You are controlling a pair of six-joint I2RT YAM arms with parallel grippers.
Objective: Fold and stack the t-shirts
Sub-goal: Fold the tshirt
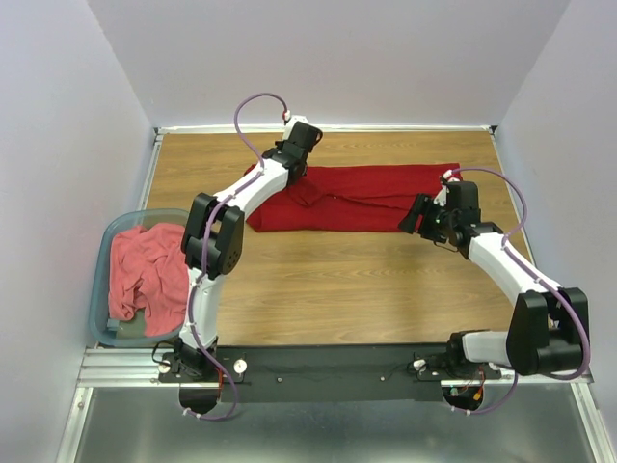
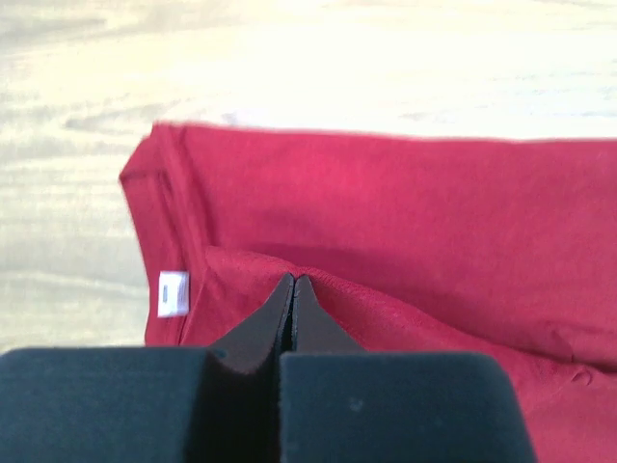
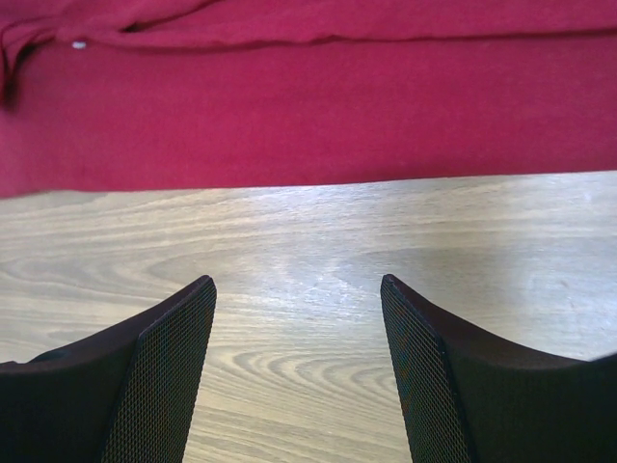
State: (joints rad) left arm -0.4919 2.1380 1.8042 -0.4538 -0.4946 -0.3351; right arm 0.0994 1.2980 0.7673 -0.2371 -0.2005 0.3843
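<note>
Overhead view: the crimson t-shirt [image 1: 357,198] lies as a long, flattened band across the far half of the wooden surface [image 1: 337,289], its length running left to right. The left arm reaches over the band's left end, and the left end effector [image 1: 292,172] sits at the far left corner of the cloth. The right arm extends to the band's right end, where the right end effector [image 1: 413,214] sits at the near edge of the cloth. At the left margin of the surface stands a translucent blue-grey tub [image 1: 99,280]. The coral-pink t-shirt [image 1: 145,275] lies crumpled inside it, well apart from the crimson one.

Left wrist view: the left end effector [image 2: 293,282] is clenched, its two fingers pressed tip to tip on a raised fold of the crimson t-shirt [image 2: 415,212]. A small white neck label [image 2: 173,293] shows just left of the fingers, near the cloth's left edge. Pale wood of the surface [image 2: 77,145] lies beyond that edge.

Right wrist view: the right end effector [image 3: 294,282] is released, with its fingers [image 3: 164,367] spread wide over bare wood [image 3: 308,222] and nothing between them. The near hem of the crimson t-shirt [image 3: 318,116] runs straight across just ahead of the fingertips, apart from them. A second layer of the same cloth overlaps along the top of this view.
</note>
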